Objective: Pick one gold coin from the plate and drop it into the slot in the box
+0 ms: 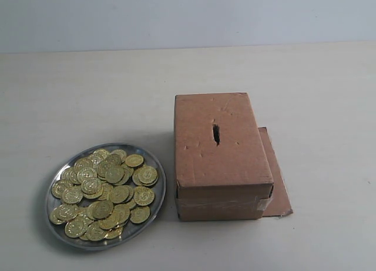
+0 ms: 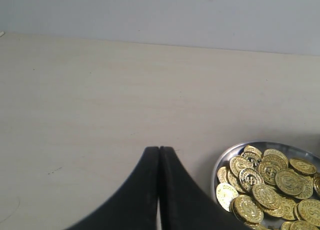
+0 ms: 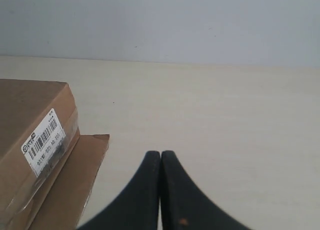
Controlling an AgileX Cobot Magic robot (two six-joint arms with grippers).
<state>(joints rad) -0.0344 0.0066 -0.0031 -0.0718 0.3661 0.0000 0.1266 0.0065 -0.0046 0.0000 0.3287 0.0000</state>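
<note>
Plate [image 1: 156,165] sits nearest you on the surface [image 1: 88,89], heaped with gold coins [image 1: 134,160], many overlapping. Box [image 1: 235,159] stands just beside the plate on its right, apart from the rim. Slot [image 1: 216,133] is a dark ragged cut in the middle of the box top. Flap [image 1: 276,177] lies flat at the box's right base. Your left hand [image 2: 159,150] has its fingers pressed together, pinching nothing, over bare surface near the plate. Your right hand [image 3: 160,154] is also pressed together and empty, near the flap. You can see a barcode label [image 3: 44,140] on the box side facing it.
</note>
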